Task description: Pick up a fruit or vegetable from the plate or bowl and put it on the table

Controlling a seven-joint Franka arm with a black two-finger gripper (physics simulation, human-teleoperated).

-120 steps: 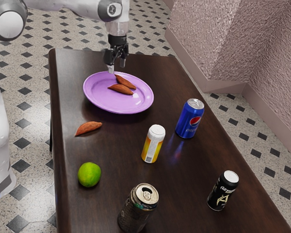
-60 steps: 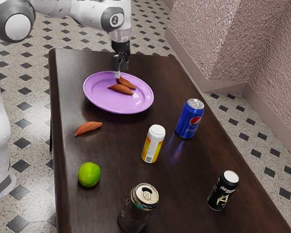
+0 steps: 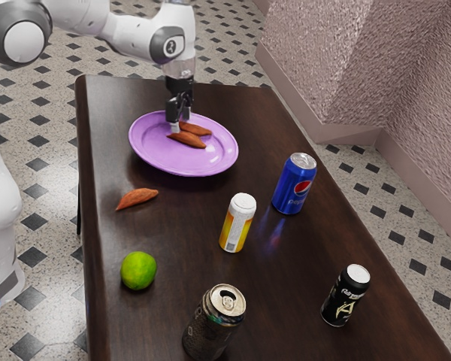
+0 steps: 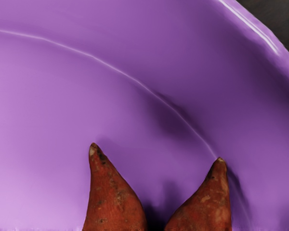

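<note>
The black gripper (image 3: 180, 124) is low over the far part of the purple plate (image 3: 154, 154), its fingers apart at the ends of two reddish-brown sweet potatoes. The nearer sweet potato (image 3: 189, 141) and the farther one (image 3: 198, 130) lie close together on the plate. At the wrist view's lower edge are the pointed ends of one sweet potato (image 4: 111, 202) and the other (image 4: 207, 207), with the plate (image 4: 48, 110) beneath them. Whether either finger touches them is hidden.
On the dark table (image 3: 173, 226) are a third sweet potato (image 3: 137, 198), a lime (image 3: 138, 271), a yellow-and-white bottle (image 3: 237, 223), a blue Pepsi can (image 3: 293, 184), a black can (image 3: 346, 295) and a dark open-topped can (image 3: 213, 323).
My gripper has come down to the plate, lately shifting toward the exterior view's left. The farther sweet potato has turned slightly, and the nearer one has shifted a little.
</note>
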